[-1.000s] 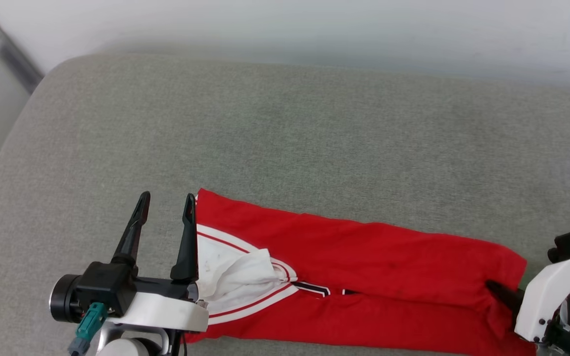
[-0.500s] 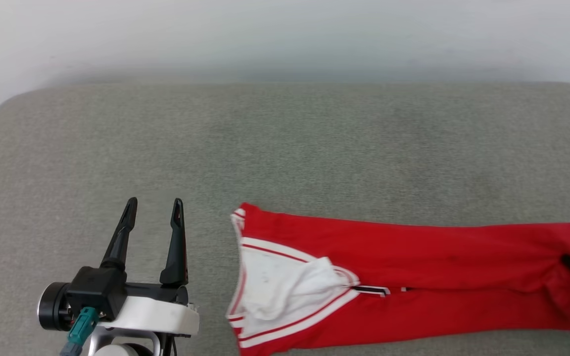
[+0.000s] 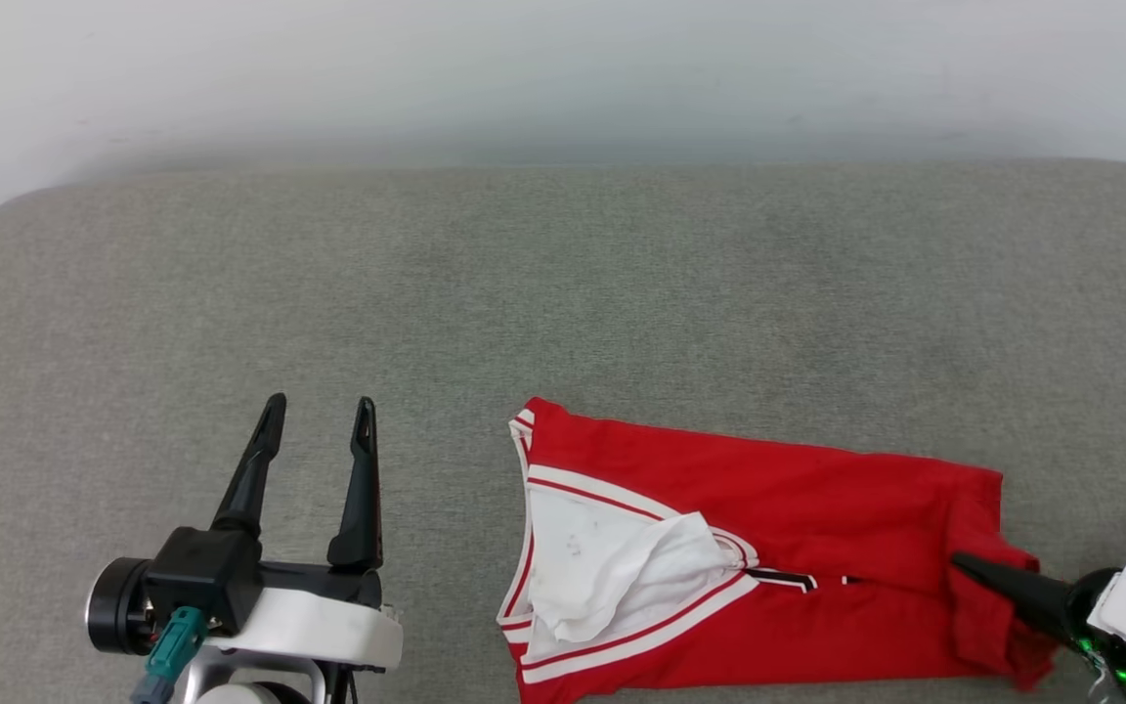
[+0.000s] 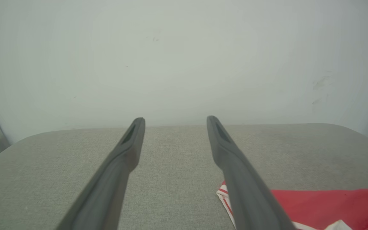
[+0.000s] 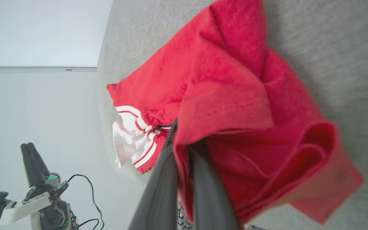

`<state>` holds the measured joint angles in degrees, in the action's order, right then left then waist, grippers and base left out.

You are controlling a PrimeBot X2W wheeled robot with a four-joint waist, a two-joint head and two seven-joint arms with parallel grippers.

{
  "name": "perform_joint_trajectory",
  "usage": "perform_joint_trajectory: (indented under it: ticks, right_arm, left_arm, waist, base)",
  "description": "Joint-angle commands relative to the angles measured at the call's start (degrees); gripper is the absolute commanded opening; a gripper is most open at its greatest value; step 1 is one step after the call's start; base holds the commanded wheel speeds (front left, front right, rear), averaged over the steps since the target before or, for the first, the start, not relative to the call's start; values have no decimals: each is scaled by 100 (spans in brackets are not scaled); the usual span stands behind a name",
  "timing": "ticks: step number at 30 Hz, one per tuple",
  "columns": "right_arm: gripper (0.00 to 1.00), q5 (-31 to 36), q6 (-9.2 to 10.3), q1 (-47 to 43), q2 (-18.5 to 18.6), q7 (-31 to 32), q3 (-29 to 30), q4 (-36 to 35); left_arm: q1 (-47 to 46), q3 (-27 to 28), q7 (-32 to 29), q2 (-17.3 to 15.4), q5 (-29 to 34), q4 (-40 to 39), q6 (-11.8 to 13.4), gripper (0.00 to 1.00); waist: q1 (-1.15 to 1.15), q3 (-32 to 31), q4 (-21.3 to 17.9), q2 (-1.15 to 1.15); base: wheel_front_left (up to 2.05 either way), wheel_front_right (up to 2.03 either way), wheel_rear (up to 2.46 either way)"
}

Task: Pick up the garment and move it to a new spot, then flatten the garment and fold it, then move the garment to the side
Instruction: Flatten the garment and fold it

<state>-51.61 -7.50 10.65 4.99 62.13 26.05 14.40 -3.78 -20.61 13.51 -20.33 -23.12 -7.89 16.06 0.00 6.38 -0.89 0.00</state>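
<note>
Garment [image 3: 798,499]: folded into a long red strip, lying on the near right of the grey worktop [image 3: 563,293], white-trimmed end leftward
Right gripper [image 3: 975,570]: jaws pinched on the garment's bunched right end
Left gripper [image 3: 321,403]: jaws wide, empty, apart from the garment

A folded red jersey with white trim [image 3: 768,499] lay near-right on grey upholstery [image 3: 563,293], the right gripper [image 3: 964,565] pinching its right end, the left gripper [image 3: 320,406] gaping apart, near-left.
</note>
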Motion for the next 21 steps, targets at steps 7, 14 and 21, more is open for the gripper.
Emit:
perform_joint_trajectory:
  ticks: [7, 14, 21]
  right_arm:
    - [0, -1718, 2, 372, -223, 476, -378, 637]
    - [0, -2589, 2, 546, -219, -258, -1632, 972]
    - [0, -3156, 1, 785, -216, -1069, -3028, 1165]
  left_arm:
    - [-120, -86, -39, 20, -5, 54, -68, 100]
    - [-152, -105, -40, 41, -7, 41, -16, 100]
    - [-245, -131, -10, 62, -55, 94, -91, 100]
  waist:
    - [0, 28, 365, 0]
    - [0, 66, 656, 0]
    - [0, 153, 912, 0]
  base:
    - [0, 0, 0]
    - [0, 0, 0]
    - [0, 0, 0]
